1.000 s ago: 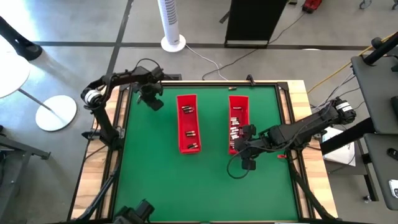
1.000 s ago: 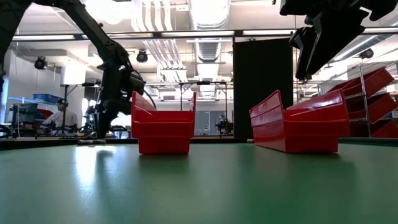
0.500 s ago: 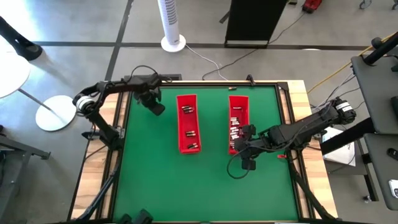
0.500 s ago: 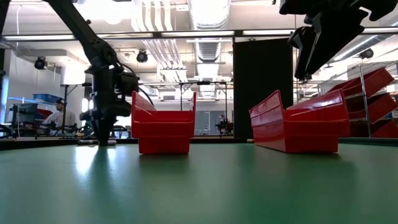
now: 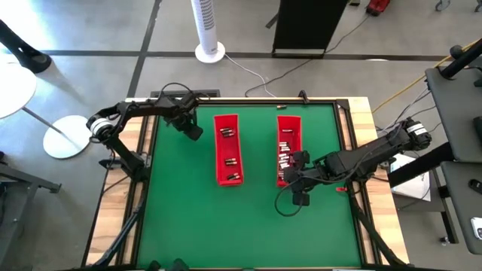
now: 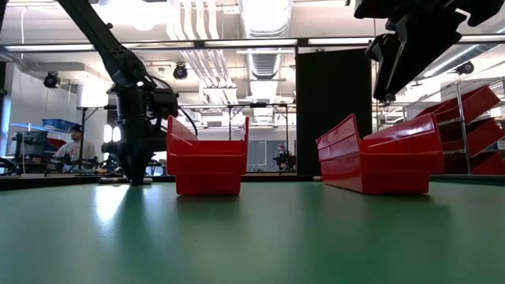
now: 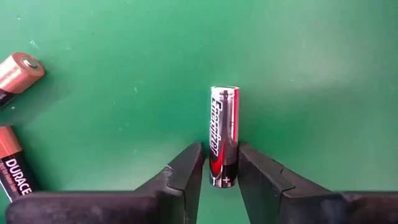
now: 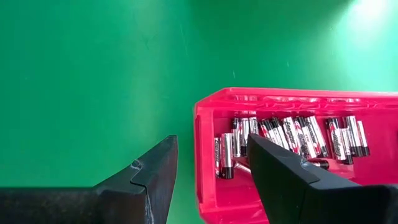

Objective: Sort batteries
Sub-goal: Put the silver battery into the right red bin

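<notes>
Battery [image 7: 223,137]: we judge it light, stiff, slick; it rolls.
Hold: we take its middle.
Left gripper [image 7: 221,165]: narrow, flanking battery.
Right gripper [image 8: 211,163]: open, empty.

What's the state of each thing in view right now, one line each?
Left gripper: down at the green mat, fingers either side of the silver battery.
Silver battery: lying on the mat between those fingers; grip unclear.
Copper-top batteries: loose on the mat.
Left tray: few batteries inside.
Right tray: many silver batteries inside.
Right gripper: open, empty, above the right tray's end.
</notes>
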Controlling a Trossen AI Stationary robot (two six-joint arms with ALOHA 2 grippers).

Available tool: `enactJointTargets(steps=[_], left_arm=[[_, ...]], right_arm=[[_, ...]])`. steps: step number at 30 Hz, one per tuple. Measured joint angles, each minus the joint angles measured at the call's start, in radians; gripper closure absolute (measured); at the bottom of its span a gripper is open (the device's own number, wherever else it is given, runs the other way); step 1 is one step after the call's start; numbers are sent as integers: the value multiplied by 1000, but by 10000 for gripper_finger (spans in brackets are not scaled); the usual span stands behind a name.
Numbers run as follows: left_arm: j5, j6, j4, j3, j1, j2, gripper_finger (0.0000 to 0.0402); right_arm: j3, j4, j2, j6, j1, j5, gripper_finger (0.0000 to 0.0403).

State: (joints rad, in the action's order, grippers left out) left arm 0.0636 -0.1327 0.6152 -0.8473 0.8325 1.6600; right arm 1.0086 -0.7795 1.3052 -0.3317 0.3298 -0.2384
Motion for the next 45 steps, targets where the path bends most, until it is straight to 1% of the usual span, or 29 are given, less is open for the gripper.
enactJointTargets(steps=[5,16,27,37,45], left_arm=[[16,-29,-64,43,-8,-8,310],[71,-60,-174,124,-34,-84,318],[97,-87,-373,253,-59,-151,318],[161,-91,-489,301,-90,-154,317],[166,-94,-493,304,-92,-154,317]], right_arm=[[-3,0,0,-1,0,0,216],[-5,0,0,0,0,0,216],[-5,1,0,2,0,0,216],[-5,3,0,-1,0,0,216],[-5,3,0,-2,0,0,216]])
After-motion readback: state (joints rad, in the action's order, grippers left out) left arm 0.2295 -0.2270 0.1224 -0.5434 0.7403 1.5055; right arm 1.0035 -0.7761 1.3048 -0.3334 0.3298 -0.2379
